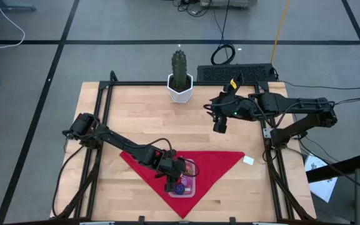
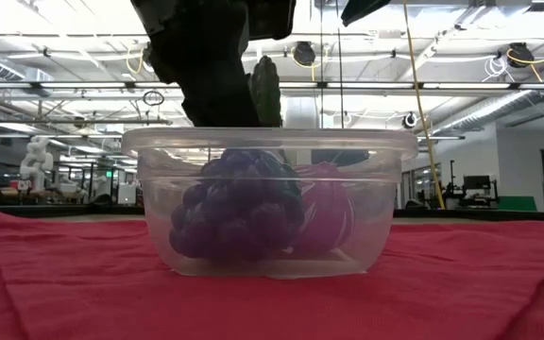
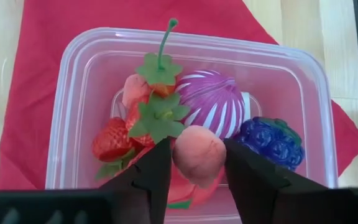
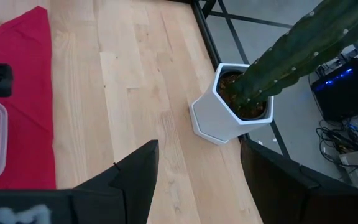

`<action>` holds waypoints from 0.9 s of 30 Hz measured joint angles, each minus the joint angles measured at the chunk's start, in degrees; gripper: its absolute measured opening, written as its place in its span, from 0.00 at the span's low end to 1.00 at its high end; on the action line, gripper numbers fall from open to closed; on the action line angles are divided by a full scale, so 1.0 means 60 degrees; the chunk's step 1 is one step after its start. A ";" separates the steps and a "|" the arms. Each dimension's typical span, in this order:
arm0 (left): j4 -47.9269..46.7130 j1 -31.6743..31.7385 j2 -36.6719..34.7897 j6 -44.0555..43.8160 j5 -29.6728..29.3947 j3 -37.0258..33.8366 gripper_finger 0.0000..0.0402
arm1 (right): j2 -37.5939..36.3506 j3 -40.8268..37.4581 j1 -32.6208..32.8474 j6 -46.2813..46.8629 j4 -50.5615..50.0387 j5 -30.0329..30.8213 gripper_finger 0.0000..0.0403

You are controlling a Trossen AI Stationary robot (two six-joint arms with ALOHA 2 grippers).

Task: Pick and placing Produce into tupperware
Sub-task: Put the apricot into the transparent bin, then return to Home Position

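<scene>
Wooden tabletop (image 1: 136, 119) is carrying a red triangular cloth (image 1: 224, 164), and on it the clear tupperware (image 3: 92, 74) is sitting directly beneath the left gripper (image 3: 196, 163). That gripper is hanging over the container with a round peach-coloured piece (image 3: 197, 154) sitting between its narrowly parted fingers. Just beyond the fingertips, strawberries (image 3: 112, 142), a purple-white striped piece (image 3: 211, 101) and a dark grape cluster (image 3: 272, 140) are lying in the container; one green stem (image 3: 165, 42) is pointing away from the gripper. No readable writing is showing. Well apart, the right gripper (image 4: 194, 163) is hovering partly open and empty near a potted cactus (image 4: 291, 56).
</scene>
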 joint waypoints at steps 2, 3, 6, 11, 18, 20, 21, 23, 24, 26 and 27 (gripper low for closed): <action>0.0000 0.0000 0.0000 -0.0011 -0.0011 0.0001 0.41 | 0.0000 0.0000 0.0000 0.0001 0.0000 0.0001 0.54; -0.0004 0.0000 0.0000 -0.0029 -0.0015 0.0001 0.42 | 0.0000 0.0000 0.0000 0.0000 0.0000 0.0000 0.54; -0.0121 0.0018 0.0000 -0.0113 -0.0024 -0.0002 0.47 | 0.0000 0.0000 0.0000 0.0003 0.0010 0.0000 0.54; -0.0237 0.0051 -0.0155 0.0344 -0.0050 -0.0003 0.52 | 0.0000 0.0000 0.0000 -0.0075 0.0018 0.0000 0.54; -0.1396 0.0183 -0.1771 0.0933 -0.1977 0.0001 0.53 | -0.0044 0.0000 0.0000 -0.0328 -0.0018 0.0000 0.54; -0.1839 0.0183 -0.2387 0.0946 -0.2808 0.0001 0.53 | -0.0140 0.0000 0.0005 -0.0328 -0.0026 0.0000 0.54; -0.2109 0.0172 -0.2706 0.0954 -0.3187 0.0001 0.53 | -0.0214 0.0000 0.0007 -0.0324 -0.0061 0.0000 0.54; -0.2548 0.0058 -0.3308 0.0944 -0.3861 -0.0054 0.53 | -0.0428 0.0000 0.0007 -0.0304 -0.0241 0.0000 0.54; -0.2555 -0.0006 -0.3621 0.0938 -0.4182 -0.0191 0.53 | -0.0571 0.0000 0.0012 -0.0226 -0.0351 -0.0004 0.54; -0.2495 -0.0154 -0.4280 0.0923 -0.4676 -0.0701 0.53 | -0.0895 -0.0038 0.0022 0.0005 -0.0454 -0.0004 0.54; -0.2392 -0.0217 -0.4623 0.0907 -0.4791 -0.1033 0.53 | -0.1142 -0.0169 0.0032 0.0106 -0.0406 -0.0004 0.54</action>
